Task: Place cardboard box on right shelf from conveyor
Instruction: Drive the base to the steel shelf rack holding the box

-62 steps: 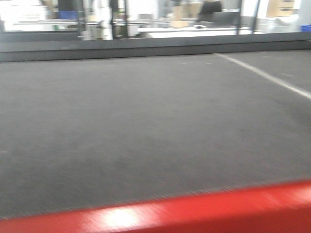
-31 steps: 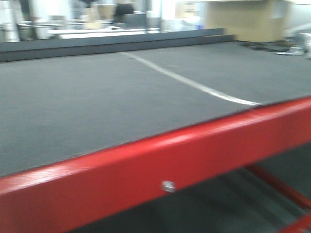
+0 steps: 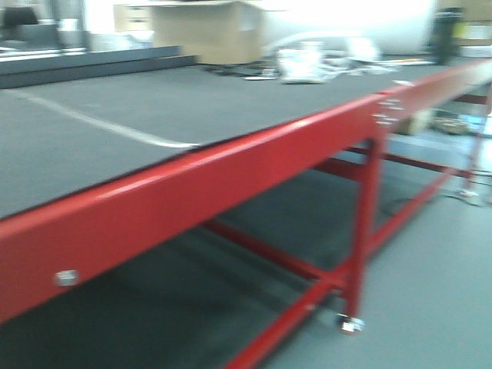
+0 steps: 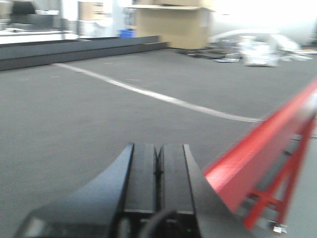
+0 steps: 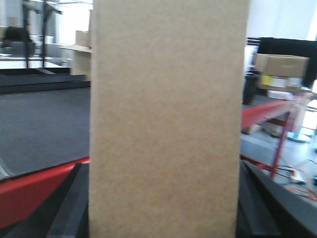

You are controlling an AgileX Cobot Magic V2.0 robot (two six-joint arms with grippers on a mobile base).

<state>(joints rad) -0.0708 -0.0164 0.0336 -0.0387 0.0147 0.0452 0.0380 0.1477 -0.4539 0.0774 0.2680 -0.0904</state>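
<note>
1. In the right wrist view the cardboard box (image 5: 168,124) stands upright directly before the lens. It is plain tan and fills the middle of the picture. The right tool (image 5: 166,208) is clenched on it, with a dark finger (image 5: 69,203) against each side edge.
2. In the left wrist view the left tool (image 4: 158,163) is clenched on nothing, its two black fingers pressed flat together. It hangs over the conveyor (image 4: 74,119).
3. A white line (image 4: 163,97) runs slantwise across the belt and ends at the red frame (image 4: 257,148) along the near edge.
4. The front view shows that frame's legs and cross-bars, with a caster (image 3: 350,323) on the light grey floor (image 3: 430,292).
5. Farthest off, a dark grey rail (image 4: 74,47) edges the belt. Behind it are a large tan carton (image 4: 171,27) and some blurred, pale clutter (image 4: 257,49). A labelled carton (image 5: 281,72) stands well behind the held box.
</note>
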